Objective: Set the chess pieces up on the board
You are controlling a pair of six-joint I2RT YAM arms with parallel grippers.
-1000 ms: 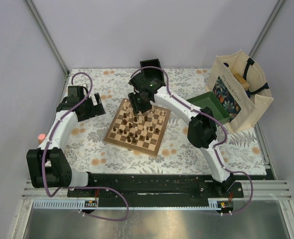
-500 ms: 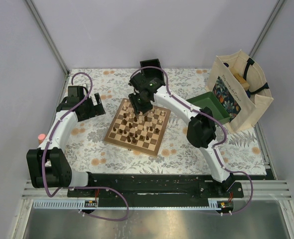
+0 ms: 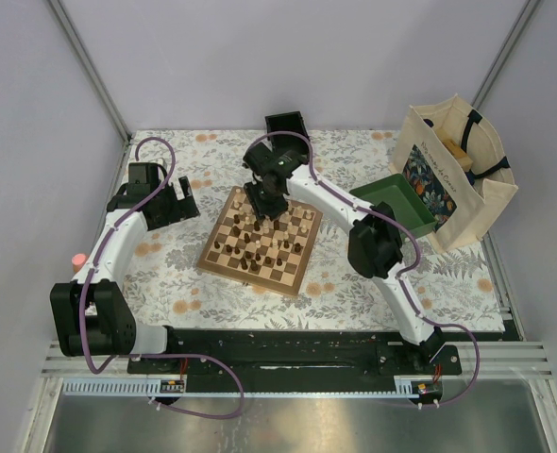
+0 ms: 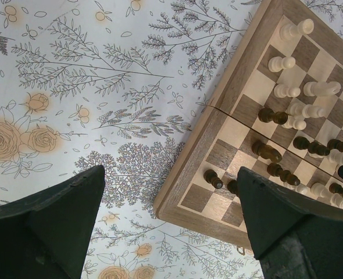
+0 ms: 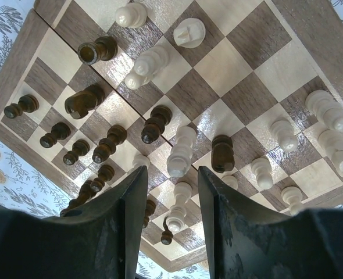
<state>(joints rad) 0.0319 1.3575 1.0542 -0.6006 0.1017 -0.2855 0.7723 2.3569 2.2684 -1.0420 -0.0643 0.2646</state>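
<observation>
Our left fingers [image 4: 61,221] stand spread wide and empty above the floral counter [image 4: 102,87]; the board [image 4: 190,152] lies just right of them; our right fingers [image 5: 119,226] hang partly parted over it, gripping nothing, with chess pieces [image 5: 180,152] scattered beneath and beyond their tips.

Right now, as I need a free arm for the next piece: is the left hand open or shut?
Open. In the left wrist view the left hand has its fingers wide apart above the tablecloth, gripping nothing.
</observation>
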